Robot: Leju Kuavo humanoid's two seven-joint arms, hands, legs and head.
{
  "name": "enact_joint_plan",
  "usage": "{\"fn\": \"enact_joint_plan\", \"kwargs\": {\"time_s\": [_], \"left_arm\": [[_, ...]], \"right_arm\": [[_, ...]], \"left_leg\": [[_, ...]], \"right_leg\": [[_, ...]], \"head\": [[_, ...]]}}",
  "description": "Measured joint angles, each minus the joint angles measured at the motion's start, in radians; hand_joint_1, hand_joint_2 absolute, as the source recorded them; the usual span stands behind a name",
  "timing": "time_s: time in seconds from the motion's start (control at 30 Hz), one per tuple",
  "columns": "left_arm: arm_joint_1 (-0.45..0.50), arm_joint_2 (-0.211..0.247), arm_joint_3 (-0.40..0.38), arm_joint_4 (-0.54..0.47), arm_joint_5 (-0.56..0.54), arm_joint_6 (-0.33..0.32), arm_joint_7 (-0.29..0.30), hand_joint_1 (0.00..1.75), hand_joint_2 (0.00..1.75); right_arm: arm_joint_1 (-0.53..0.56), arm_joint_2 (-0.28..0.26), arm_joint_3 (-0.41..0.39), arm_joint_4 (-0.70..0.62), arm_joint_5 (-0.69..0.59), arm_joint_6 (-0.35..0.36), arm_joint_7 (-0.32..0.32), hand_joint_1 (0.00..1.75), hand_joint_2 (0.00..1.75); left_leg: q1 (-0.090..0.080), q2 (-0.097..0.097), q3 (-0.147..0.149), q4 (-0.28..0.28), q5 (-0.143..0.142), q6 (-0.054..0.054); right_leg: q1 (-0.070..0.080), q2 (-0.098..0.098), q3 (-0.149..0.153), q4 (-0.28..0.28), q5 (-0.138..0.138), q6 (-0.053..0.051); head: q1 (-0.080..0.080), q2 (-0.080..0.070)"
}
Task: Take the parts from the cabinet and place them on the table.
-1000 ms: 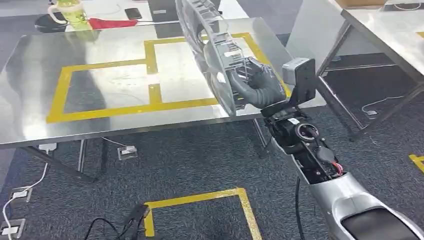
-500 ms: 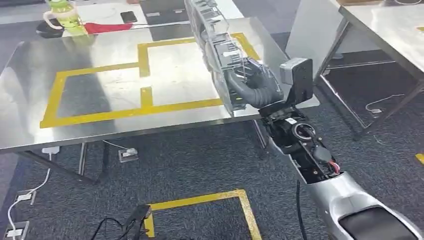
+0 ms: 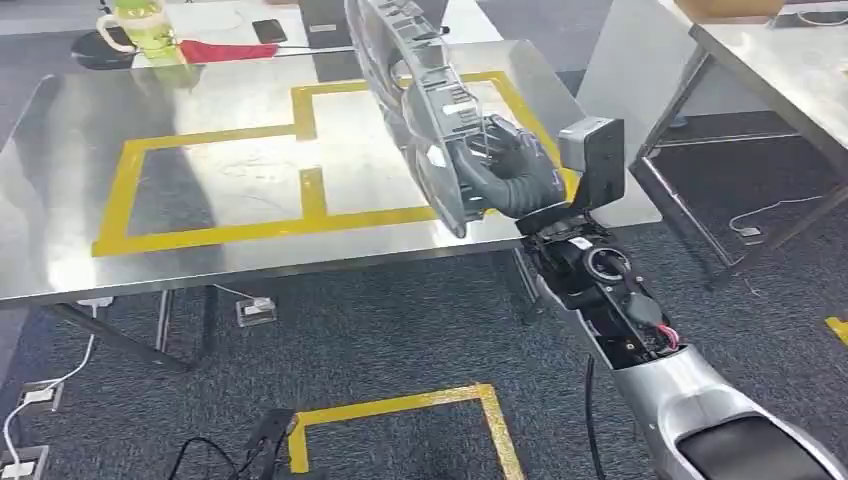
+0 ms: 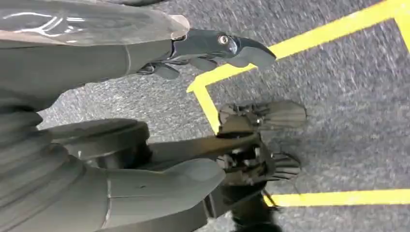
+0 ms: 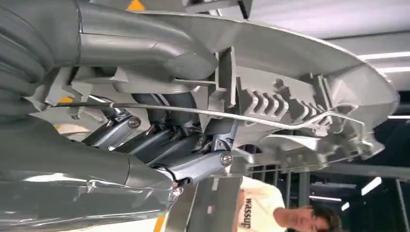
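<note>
My right hand [image 3: 512,172] grips a long grey plastic part [image 3: 415,95] with ribs and a wire clip, held tilted on edge above the right side of the steel table [image 3: 80,250]. In the right wrist view the same part [image 5: 309,82] curves across the frame, with the fingers [image 5: 159,140] wrapped into its ribbed inner side. The part hangs over the yellow taped outline [image 3: 210,228] on the table top. My left hand [image 4: 159,48] hangs beside my body over the carpet, fingers apart and holding nothing.
At the table's far edge stand a green mug [image 3: 140,22], a red cloth [image 3: 215,48] and a black phone [image 3: 266,29]. A second steel table [image 3: 790,70] stands at the right. Cables and sockets [image 3: 35,395] lie on the carpet, and a person [image 5: 270,212] stands behind.
The camera has swayed left and back, shifting the whole scene. My right hand keeps its hold on the grey part, now a little higher and further left over the table.
</note>
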Motion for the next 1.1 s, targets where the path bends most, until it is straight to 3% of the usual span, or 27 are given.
{"fn": "enact_joint_plan", "kwargs": {"time_s": [0.03, 0.07, 0.1, 0.17, 0.2, 0.23, 0.33, 0.4, 0.43, 0.5, 0.53, 0.57, 0.6, 0.7, 0.73, 0.8, 0.9, 0.93, 1.0, 1.03, 1.07, 1.1], "left_arm": [[0.0, 0.0, 0.0, 0.0, 0.0, 0.0, 0.0, 0.0, 1.75], [0.0, 0.0, 0.0, 0.0, 0.0, 0.0, 0.0, 0.0, 1.75], [0.0, 0.0, 0.0, 0.0, 0.0, 0.0, 0.0, 0.0, 1.75], [0.0, -0.001, 0.0, 0.0, 0.0, -0.001, 0.0, 0.0, 1.75], [0.0, -0.002, 0.0, 0.0, 0.0, -0.002, 0.0, 0.0, 1.75], [0.0, -0.002, 0.0, 0.0, 0.0, -0.002, 0.0, 0.0, 1.75], [0.001, -0.002, 0.0, 0.0, 0.001, -0.002, 0.0, 0.0, 1.75], [-0.001, -0.001, 0.0, 0.0, 0.002, -0.003, -0.001, 0.0, 1.75], [-0.001, -0.001, 0.0, 0.0, 0.003, -0.003, -0.001, 0.0, 1.75], [0.0, -0.001, 0.0, 0.0, 0.004, -0.003, -0.002, 0.0, 1.75], [0.001, -0.001, 0.0, 0.0, 0.004, -0.003, -0.002, 0.0, 1.75], [0.002, -0.001, 0.0, 0.0, 0.004, -0.003, -0.002, 0.0, 1.75], [0.002, -0.001, 0.0, 0.0, 0.004, -0.003, -0.002, 0.0, 1.75], [0.0, 0.001, 0.0, 0.0, 0.004, -0.002, -0.002, 0.0, 1.75], [-0.001, 0.001, 0.0, 0.0, 0.004, -0.002, -0.002, 0.0, 1.75], [-0.001, 0.001, 0.0, 0.0, 0.005, -0.003, -0.002, 0.0, 1.75], [-0.001, 0.0, 0.0, 0.0, 0.005, -0.002, -0.002, 0.0, 1.75], [-0.002, 0.0, 0.0, 0.0, 0.005, -0.002, -0.003, 0.0, 1.75], [-0.001, 0.0, 0.0, 0.0, 0.005, -0.002, -0.003, 0.0, 1.75], [-0.001, -0.001, 0.0, 0.0, 0.005, -0.003, -0.003, 0.0, 1.75], [-0.001, -0.001, 0.0, 0.0, 0.005, -0.003, -0.003, 0.0, 1.75], [-0.001, -0.001, 0.0, 0.0, 0.005, -0.003, -0.002, 0.0, 1.75]], "right_arm": [[0.001, 0.0, 0.0, 0.002, 0.0, 0.0, 0.0, 1.75, 1.75], [0.001, 0.0, 0.0, 0.003, 0.0, 0.0, 0.0, 1.75, 1.75], [0.0, 0.0, 0.0, 0.005, 0.0, 0.0, 0.0, 1.75, 1.75], [-0.001, 0.0, 0.0, 0.005, 0.0, 0.0, 0.0, 1.75, 1.75], [-0.002, 0.0, 0.0, 0.005, 0.0, 0.0, 0.0, 1.75, 1.75], [-0.004, 0.0, 0.0, 0.006, 0.0, 0.0, 0.0, 1.75, 1.75], [-0.003, 0.0, 0.001, 0.007, 0.0, -0.001, 0.0, 1.75, 1.75], [-0.004, 0.001, 0.0, 0.007, 0.0, -0.001, 0.0, 1.75, 1.75], [-0.005, 0.002, 0.0, 0.007, 0.001, -0.001, 0.0, 1.75, 1.75], [-0.004, 0.003, 0.0, 0.008, 0.006, -0.001, 0.0, 1.75, 1.75], [-0.004, 0.003, 0.0, 0.01, 0.008, -0.001, 0.0, 1.75, 1.75], [-0.004, 0.003, 0.0, 0.011, 0.01, -0.001, 0.0, 1.75, 1.75], [-0.003, 0.003, 0.0, 0.013, 0.01, -0.001, 0.0, 1.75, 1.75], [-0.005, 0.006, 0.0, 0.014, 0.01, -0.001, 0.0, 1.75, 1.75], [-0.007, 0.007, 0.0, 0.014, 0.01, 0.0, 0.0, 1.75, 1.75], [-0.007, 0.008, 0.001, 0.016, 0.011, 0.0, 0.0, 1.75, 1.75], [-0.007, 0.008, 0.001, 0.016, 0.011, 0.0, 0.0, 1.75, 1.75], [-0.009, 0.008, 0.001, 0.016, 0.011, 0.0, 0.0, 1.75, 1.75], [-0.008, 0.008, 0.001, 0.018, 0.011, 0.0, 0.0, 1.75, 1.75], [-0.006, 0.008, 0.002, 0.019, 0.011, 0.001, 0.0, 1.75, 1.75], [-0.005, 0.008, 0.002, 0.021, 0.011, 0.001, 0.0, 1.75, 1.75], [-0.005, 0.008, 0.002, 0.023, 0.011, 0.001, 0.0, 1.75, 1.75]], "left_leg": [[-0.001, 0.0, 0.0, 0.001, -0.001, 0.002], [-0.001, -0.001, 0.002, 0.002, -0.003, 0.002], [-0.001, -0.003, 0.006, 0.002, -0.006, 0.002], [-0.001, -0.007, 0.017, 0.006, -0.015, -0.004], [0.0, -0.008, 0.017, 0.007, -0.018, -0.007], [-0.008, -0.008, 0.012, 0.013, -0.02, -0.012], [-0.007, -0.006, 0.012, 0.006, -0.018, -0.026], [-0.005, -0.002, 0.008, 0.03, -0.036, -0.039], [-0.005, -0.001, -0.018, 0.085, -0.068, -0.043], [-0.002, -0.001, -0.112, 0.269, -0.145, -0.051], [-0.001, -0.001, -0.146, 0.328, -0.16, -0.054], [0.0, -0.001, -0.162, 0.346, -0.151, -0.054], [0.0, -0.001, -0.152, 0.31, -0.118, -0.053], [0.002, 0.001, -0.033, 0.044, 0.018, -0.044], [-0.004, 0.0, -0.016, 0.01, 0.011, -0.039], [-0.004, -0.001, -0.02, 0.01, 0.007, -0.031], [0.0, -0.002, -0.009, 0.001, 0.007, -0.012], [0.001, -0.002, -0.005, 0.0, 0.004, -0.005], [-0.001, -0.001, -0.002, 0.0, 0.001, 0.001], [-0.002, -0.001, -0.001, 0.001, -0.001, 0.003], [-0.002, -0.001, 0.0, 0.002, -0.002, 0.004], [-0.002, -0.002, 0.003, 0.003, -0.005, 0.004]], "right_leg": [[0.0, 0.0, -0.031, 0.053, -0.009, 0.001], [0.0, 0.0, -0.039, 0.055, 0.008, 0.001], [0.0, 0.0, -0.021, 0.006, 0.048, -0.002], [0.0, -0.001, 0.062, -0.183, 0.155, -0.01], [0.001, -0.002, 0.087, -0.254, 0.178, -0.015], [0.008, -0.001, 0.099, -0.273, 0.168, -0.016], [0.007, 0.003, 0.096, -0.275, 0.164, -0.028], [-0.001, 0.002, 0.112, -0.29, 0.168, -0.038], [-0.002, 0.0, 0.113, -0.29, 0.168, -0.045], [-0.001, 0.0, 0.113, -0.29, 0.166, -0.048], [0.0, 0.0, 0.113, -0.29, 0.165, -0.05], [0.0, 0.0, 0.115, -0.29, 0.164, -0.05], [-0.001, 0.001, 0.118, -0.29, 0.162, -0.05], [-0.001, 0.005, 0.127, -0.288, 0.153, -0.042], [0.009, 0.007, 0.124, -0.283, 0.148, -0.035], [0.008, 0.007, 0.125, -0.286, 0.146, -0.029], [0.001, 0.004, 0.127, -0.274, 0.129, -0.011], [0.003, 0.001, 0.107, -0.225, 0.097, -0.008], [0.003, 0.0, 0.028, -0.055, 0.019, -0.002], [0.003, 0.0, -0.012, 0.022, -0.006, -0.001], [0.003, 0.0, -0.037, 0.061, -0.008, -0.001], [0.003, 0.0, -0.033, 0.04, 0.02, -0.003]], "head": [[0.002, 0.0], [0.004, 0.0], [0.006, 0.0], [0.011, 0.0], [0.014, 0.0], [0.014, 0.0], [0.008, 0.0], [0.007, 0.0], [-0.001, 0.0], [-0.011, 0.0], [-0.013, 0.0], [-0.015, 0.0], [-0.019, 0.0], [-0.03, 0.0], [-0.035, 0.0], [-0.025, 0.0], [-0.021, 0.0], [-0.013, 0.0], [-0.002, 0.0], [0.0, 0.0], [0.001, 0.0], [0.003, 0.0]]}}
